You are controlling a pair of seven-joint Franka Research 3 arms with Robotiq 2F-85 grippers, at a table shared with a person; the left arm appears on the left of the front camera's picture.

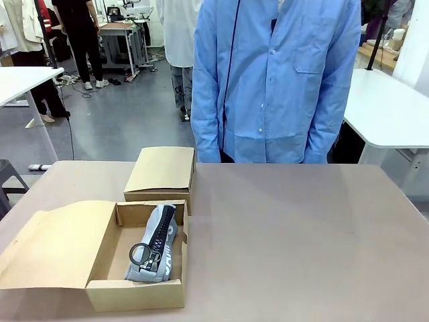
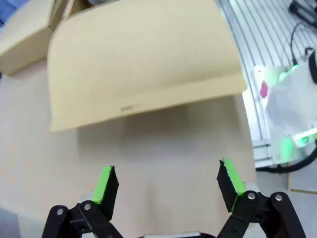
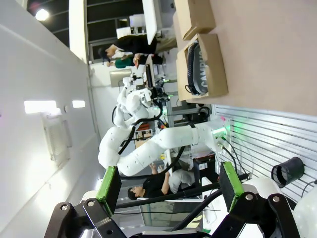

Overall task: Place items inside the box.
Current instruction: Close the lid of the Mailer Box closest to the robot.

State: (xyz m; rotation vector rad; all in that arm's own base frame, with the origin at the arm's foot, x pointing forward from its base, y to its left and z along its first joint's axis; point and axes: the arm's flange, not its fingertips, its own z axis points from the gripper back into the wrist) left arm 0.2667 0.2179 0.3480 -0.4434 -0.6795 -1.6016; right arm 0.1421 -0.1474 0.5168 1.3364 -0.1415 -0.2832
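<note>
An open cardboard box (image 1: 100,295) sits at the table's front left with its lid (image 1: 53,245) folded out flat to the left. Inside it lies a grey zippered pencil pouch (image 1: 155,245) with a black zip and a ring pull. In the right wrist view the same box (image 3: 215,69) stands sideways near the table's edge, the pouch (image 3: 195,62) inside it. My left gripper (image 2: 168,181) hangs open above bare table just short of the lid (image 2: 143,59), nothing between its green pads. My right gripper (image 3: 168,186) is open, off the table, empty.
A second, closed cardboard box (image 1: 161,173) stands behind the open one, also seen as (image 3: 194,17). A person in a blue shirt (image 1: 278,80) stands at the far edge, hands out of sight. Bare tabletop (image 1: 301,241) spans the middle and right.
</note>
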